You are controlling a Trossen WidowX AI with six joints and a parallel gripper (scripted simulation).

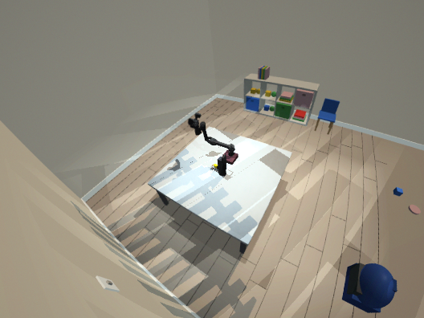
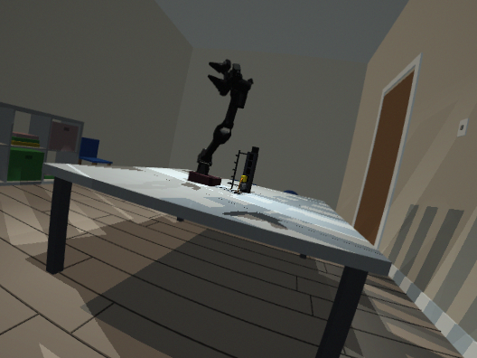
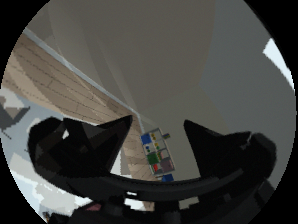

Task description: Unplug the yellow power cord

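Observation:
My gripper is open and empty, raised high above the table and well away from the strip. The black power strip stands upright on the table. A small yellow piece of the plug or cord shows close beside the strip's lower part. The views are too small to tell whether the plug sits in a socket or is out of it. The plug, cord and strip cannot be made out in the wrist view.
A thin black frame with short prongs stands beside the strip. The arm's dark red base is on the table near it. A shelf unit and a blue chair stand beyond the table.

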